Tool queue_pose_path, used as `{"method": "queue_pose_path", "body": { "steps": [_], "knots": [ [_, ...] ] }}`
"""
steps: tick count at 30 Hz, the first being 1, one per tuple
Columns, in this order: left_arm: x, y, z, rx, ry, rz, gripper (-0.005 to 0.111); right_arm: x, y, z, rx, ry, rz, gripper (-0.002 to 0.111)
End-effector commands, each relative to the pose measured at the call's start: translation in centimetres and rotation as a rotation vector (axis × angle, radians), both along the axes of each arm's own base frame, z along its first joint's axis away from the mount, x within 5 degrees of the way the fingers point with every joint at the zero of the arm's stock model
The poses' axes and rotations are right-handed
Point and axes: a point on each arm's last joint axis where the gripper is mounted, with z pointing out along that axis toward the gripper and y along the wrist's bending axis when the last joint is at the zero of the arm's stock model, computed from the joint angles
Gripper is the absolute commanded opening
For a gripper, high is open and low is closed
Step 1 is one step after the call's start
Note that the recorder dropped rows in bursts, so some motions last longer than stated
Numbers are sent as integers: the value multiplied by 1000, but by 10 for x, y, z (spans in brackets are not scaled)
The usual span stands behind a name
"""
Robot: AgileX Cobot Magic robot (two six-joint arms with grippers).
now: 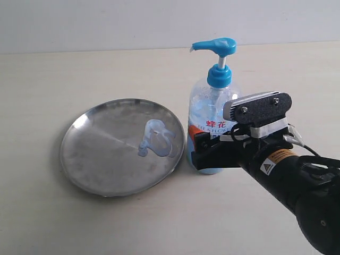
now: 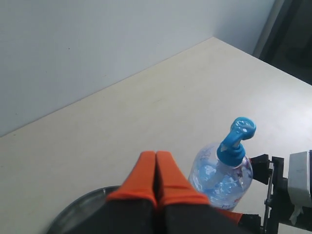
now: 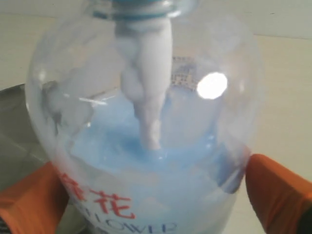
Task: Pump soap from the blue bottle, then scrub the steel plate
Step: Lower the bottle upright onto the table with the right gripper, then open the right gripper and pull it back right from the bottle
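The pale bench [image 1: 159,223] carried everything, and nothing else lay near the right claw [image 3: 153,195] apart from the task's own things. The steel plate [image 1: 79,175] lay flat just beyond the claw's fingertips, on the far side of the bottle from the arm, with its rim nearly touching the bottle's base. We judged it was set that close so the spout would drop gel straight onto it.

The blue bottle [image 1: 212,101] stood upright between the right claw's orange fingers [image 3: 278,190], one on each flank of its lower body at label height. That low, straddling hold looked meant to brace the bottle against tipping while it was pumped. We could not tell whether the pads were pressing on the plastic or standing just off it. The pump head [image 1: 215,47] sat well above the claw, fully raised, its spout pointing out over the plate.

The left claw [image 2: 156,165] hung above the plate's edge with its fingers pressed together and nothing between them. The bottle stood off to the right of it.

The soap [image 1: 156,139] lay as a glossy pale blue smear on the plate's near side, just past the right claw's tips. Pumping looked done and scrubbing not yet begun.
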Motion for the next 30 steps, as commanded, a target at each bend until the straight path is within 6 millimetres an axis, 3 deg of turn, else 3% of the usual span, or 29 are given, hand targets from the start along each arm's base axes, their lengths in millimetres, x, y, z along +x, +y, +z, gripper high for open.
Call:
{"method": "queue_pose_path", "body": {
  "steps": [1, 10, 21, 24, 30],
  "knots": [
    [-1, 1, 1, -5, -11, 5, 0, -3, -2, 12, -4, 25, 8, 94],
    [-2, 1, 0, 4, -3, -3, 0, -14, -8, 25, -38, 132, 21, 94],
    [-7, -2, -9, 40, 72, -62, 0, -44, -8, 52, -6, 264, 211, 90],
    [-6, -5, -17, 66, 130, -96, 0, -54, -7, 55, 8, 326, 268, 79],
    [6, -15, -45, 122, 297, -158, 0, -76, -1, 66, 11, 517, 438, 40]
  ]
}}
